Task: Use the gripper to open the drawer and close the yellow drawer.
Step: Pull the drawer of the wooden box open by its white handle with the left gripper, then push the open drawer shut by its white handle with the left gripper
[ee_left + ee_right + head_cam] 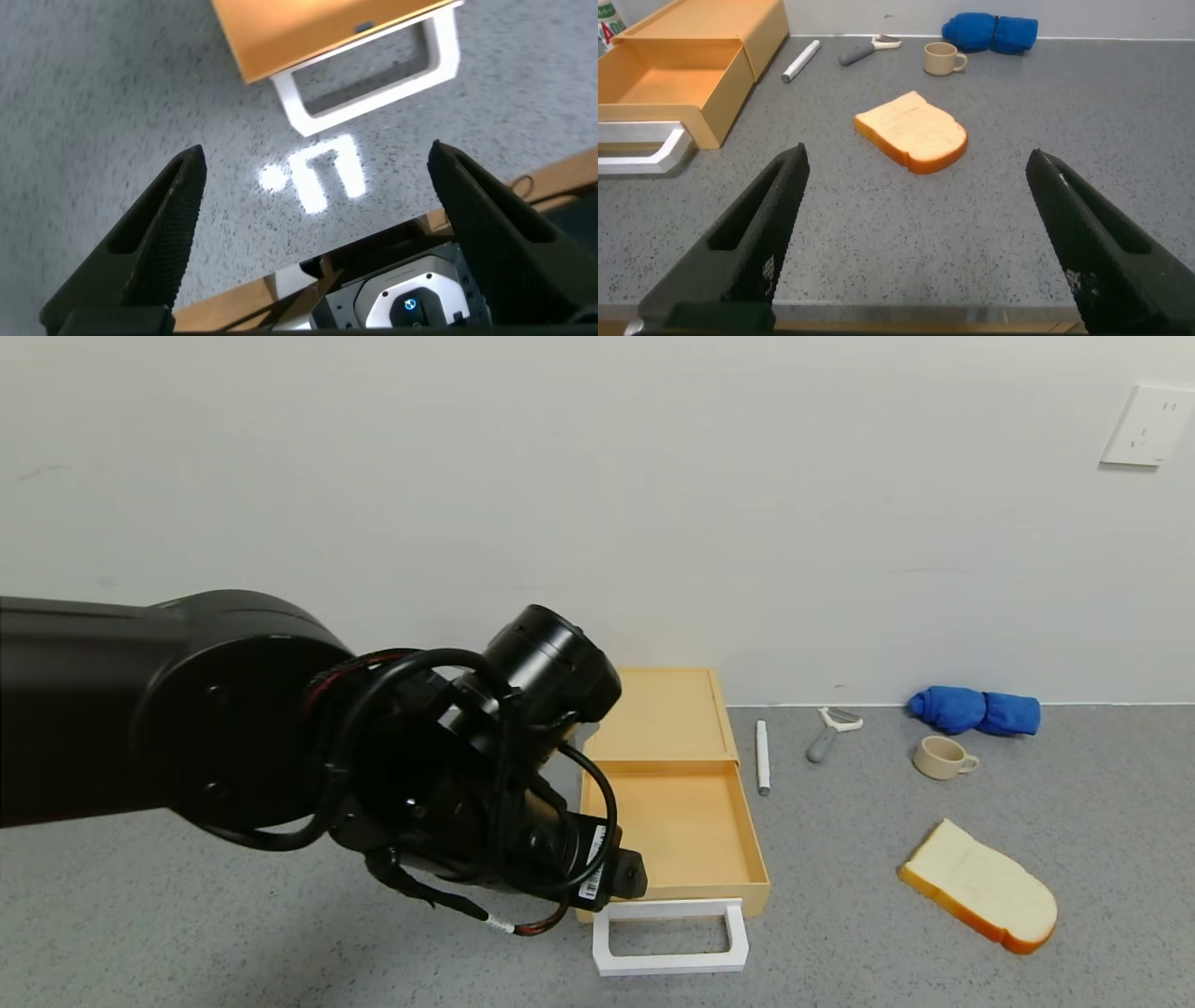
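Observation:
The pale yellow-tan drawer (686,826) stands pulled out of its flat matching box (663,709), empty, its white loop handle (670,938) toward me. My left gripper (616,877) hovers at the drawer's front left corner, beside the handle. In the left wrist view it (316,154) is open and empty over bare counter, with the handle (374,84) and drawer front (318,28) just beyond the fingertips. My right gripper (918,159) is open and empty, well above the counter's front edge, out of the head view; the drawer (673,84) lies off to its side.
Right of the drawer lie a white pen (763,756), a peeler (829,732), a beige cup (943,757), a blue cloth (976,711) by the wall, and a bread slice (980,887). The wall runs close behind the box.

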Robot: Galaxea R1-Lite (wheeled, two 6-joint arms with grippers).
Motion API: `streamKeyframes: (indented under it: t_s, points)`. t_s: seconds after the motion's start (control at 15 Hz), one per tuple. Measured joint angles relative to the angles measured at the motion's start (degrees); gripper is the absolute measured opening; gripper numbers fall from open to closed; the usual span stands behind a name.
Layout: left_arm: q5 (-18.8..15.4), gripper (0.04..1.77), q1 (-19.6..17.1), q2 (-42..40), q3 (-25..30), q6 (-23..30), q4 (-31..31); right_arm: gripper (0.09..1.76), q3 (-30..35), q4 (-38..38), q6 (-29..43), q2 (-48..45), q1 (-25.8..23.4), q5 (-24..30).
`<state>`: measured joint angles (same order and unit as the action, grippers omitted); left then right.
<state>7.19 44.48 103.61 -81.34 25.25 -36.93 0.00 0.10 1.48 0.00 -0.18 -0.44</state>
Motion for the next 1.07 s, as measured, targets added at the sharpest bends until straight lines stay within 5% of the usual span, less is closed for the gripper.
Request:
streamKeyframes:
  t_s: [0.27,0.4,1.07]
  points:
    - [-14.5,1.72,-6.8,-6.1,11.4,-12.9,19.3,1.71,0.0,0.0,0.0,0.0,0.0,0.0]
    - [-17.9,1.72,-9.6,-8.5,17.6,-14.8,32.0,1.71,0.0,0.0,0.0,0.0,0.0,0.0]
    - [-18.6,1.72,-11.2,-10.9,21.4,-14.9,35.1,1.71,0.0,0.0,0.0,0.0,0.0,0.0]
